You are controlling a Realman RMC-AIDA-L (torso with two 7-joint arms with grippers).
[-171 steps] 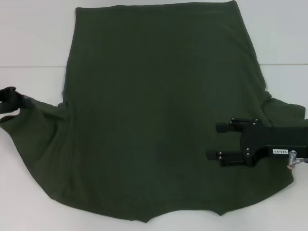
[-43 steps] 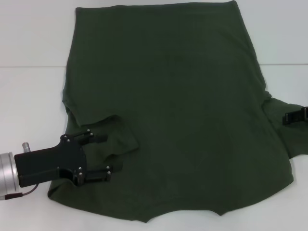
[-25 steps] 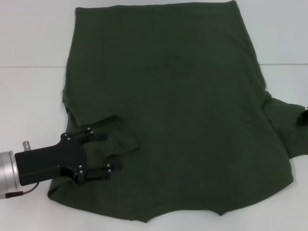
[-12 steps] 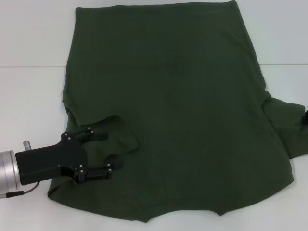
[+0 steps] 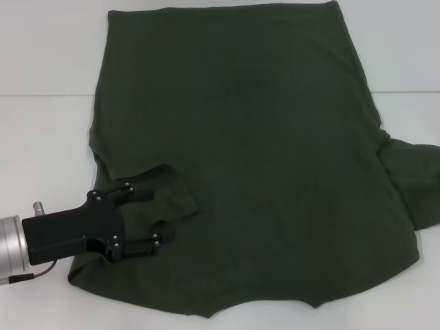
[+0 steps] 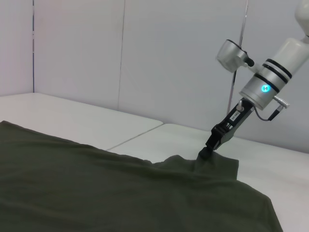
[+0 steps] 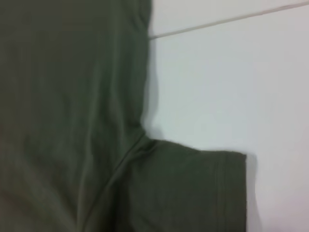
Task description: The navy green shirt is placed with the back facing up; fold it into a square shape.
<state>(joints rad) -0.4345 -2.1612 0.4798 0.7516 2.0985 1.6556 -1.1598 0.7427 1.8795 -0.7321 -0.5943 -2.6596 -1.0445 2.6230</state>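
The left gripper (image 5: pixel 155 218) is spread open over the shirt's (image 5: pixel 247 158) folded-in left sleeve. The shirt lies flat on the white tabletop (image 5: pixel 41 137). The right gripper (image 6: pixel 205 153) touches the far sleeve; its fingers are unclear.

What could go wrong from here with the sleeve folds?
1. The left hand rests open over the folded-in left sleeve; pulling back could drag the bunched cloth out again.
2. The right hand touches the right sleeve, which still lies spread on the table; a shallow pinch there might slip.
3. The navy green shirt hem looks uneven, so the final square may come out skewed.
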